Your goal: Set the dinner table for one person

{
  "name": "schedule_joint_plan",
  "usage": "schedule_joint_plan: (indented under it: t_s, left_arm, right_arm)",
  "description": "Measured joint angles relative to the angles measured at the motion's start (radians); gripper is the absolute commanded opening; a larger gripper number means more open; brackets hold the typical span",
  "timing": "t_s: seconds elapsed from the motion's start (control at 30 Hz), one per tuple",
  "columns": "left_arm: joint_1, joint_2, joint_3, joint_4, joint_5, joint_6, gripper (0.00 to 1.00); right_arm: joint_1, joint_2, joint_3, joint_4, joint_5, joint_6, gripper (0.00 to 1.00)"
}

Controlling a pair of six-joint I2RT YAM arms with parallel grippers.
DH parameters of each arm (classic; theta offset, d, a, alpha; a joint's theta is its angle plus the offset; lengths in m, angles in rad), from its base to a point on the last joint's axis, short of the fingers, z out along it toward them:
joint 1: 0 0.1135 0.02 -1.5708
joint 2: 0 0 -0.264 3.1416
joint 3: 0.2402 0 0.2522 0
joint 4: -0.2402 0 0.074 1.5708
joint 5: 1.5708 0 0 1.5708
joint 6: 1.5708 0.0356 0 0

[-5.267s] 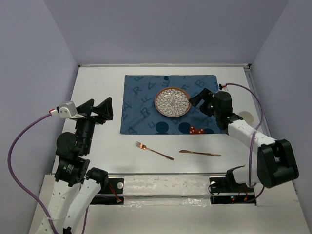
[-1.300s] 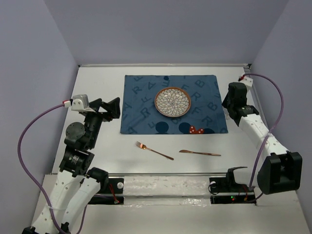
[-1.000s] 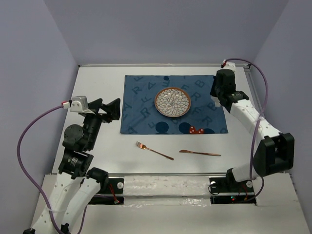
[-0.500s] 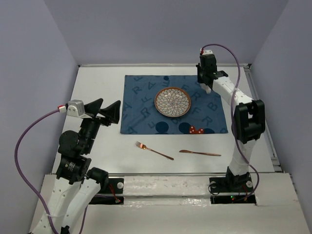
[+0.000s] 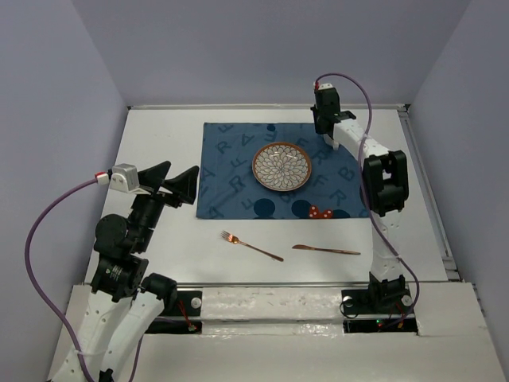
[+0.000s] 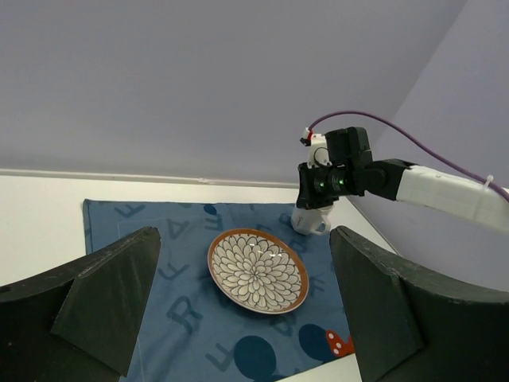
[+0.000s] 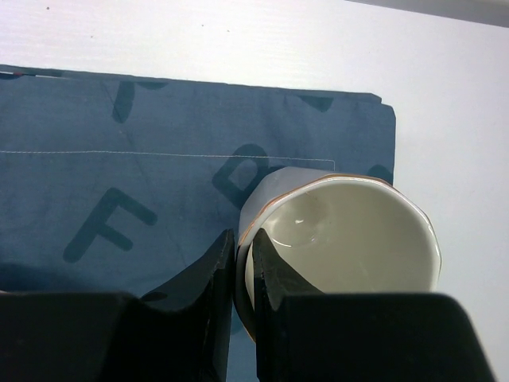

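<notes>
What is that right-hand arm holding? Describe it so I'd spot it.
Find the blue placemat, then its far right corner. There the right gripper pinches the wall of a cream cup with a thin brown rim: the only deep, hollow piece, unlike the flat plate.

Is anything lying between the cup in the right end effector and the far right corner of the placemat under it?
Nothing visible does. The right end effector grips the cup by its rim over bare placemat at that corner; the plate lies apart, toward the mat's middle.
</notes>
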Motion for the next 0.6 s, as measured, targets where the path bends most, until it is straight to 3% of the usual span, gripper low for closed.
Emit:
schedule_joint_plan:
  t_s: [0.13,0.23,0.27,0.37,0.47,0.6]
  left_arm:
    - [0.0,0.0,0.0,0.0,0.0,0.0,0.99]
    - [0.0,0.0,0.0,0.0,0.0,0.0,0.99]
    - [0.0,0.0,0.0,0.0,0.0,0.0,0.99]
    - [0.0,0.0,0.0,0.0,-0.001,0.0,0.99]
    - [0.0,0.001,0.0,0.0,-0.002,0.0,0.99]
    - [0.0,0.001,0.0,0.0,-0.007,0.0,0.99]
  right_arm:
    - [-0.002,0.002,0.001,-0.001,0.002,0.005,0.01]
    - [-0.008,0.002,0.001,0.0,-0.002,0.022,0.3]
    - [-0.011,0.002,0.001,0.0,-0.004,0.029,0.35]
    - [-0.023,0.001,0.001,0.008,-0.002,0.04,0.45]
    - [-0.034,-0.011,0.0,0.011,-0.003,0.045,0.46]
    - [-0.044,-0.048,-0.016,0.01,-0.008,0.062,0.55]
